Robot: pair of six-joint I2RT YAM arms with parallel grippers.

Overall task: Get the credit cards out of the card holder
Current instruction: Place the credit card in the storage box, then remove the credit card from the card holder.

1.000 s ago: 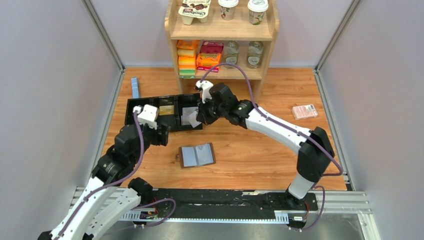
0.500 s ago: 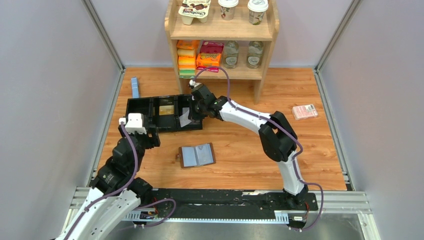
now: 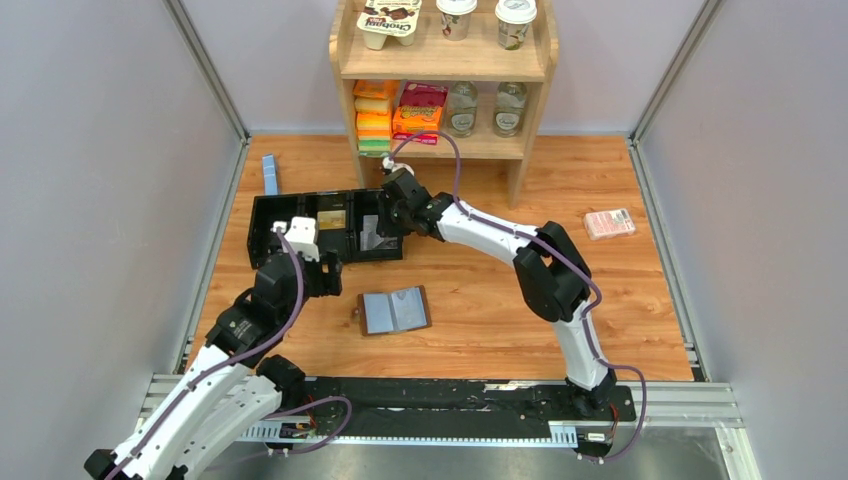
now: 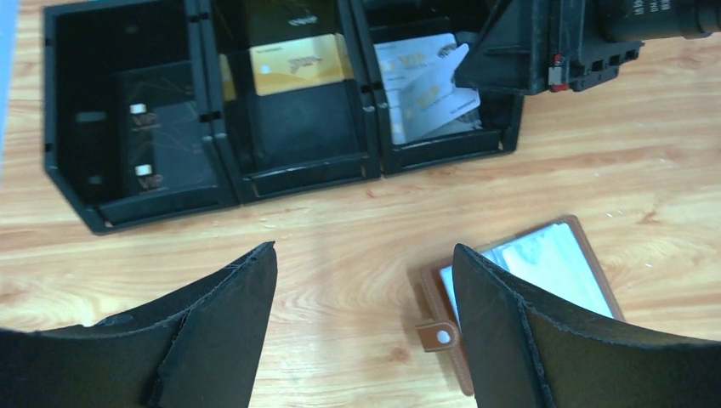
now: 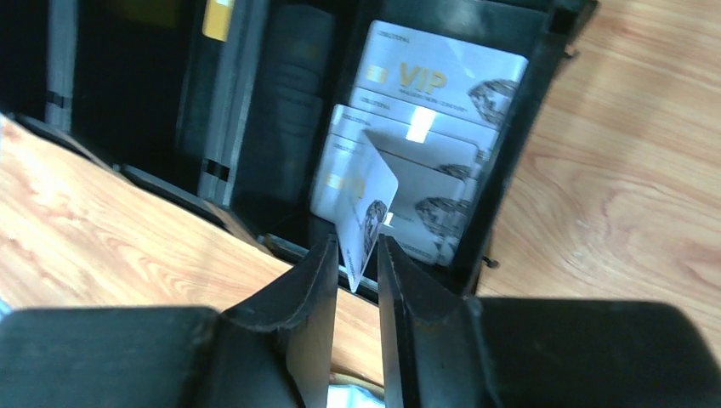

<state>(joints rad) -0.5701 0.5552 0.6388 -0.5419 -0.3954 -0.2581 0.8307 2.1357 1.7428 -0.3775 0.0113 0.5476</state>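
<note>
Trouble on the left: your left hand (image 4: 364, 255) hangs wide open and empty near the card holder (image 4: 442, 331), which lies open on the desk (image 4: 340, 221), and could nudge it. Your right hand (image 5: 357, 246), jaws barely parted around a credit card (image 5: 370, 212) upended in the right compartment of the black tray (image 4: 298, 178), may drag it out; a second ago it hung higher.

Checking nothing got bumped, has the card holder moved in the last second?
No. The card holder lies open at the same spot and angle below the black tray's right end.
</note>
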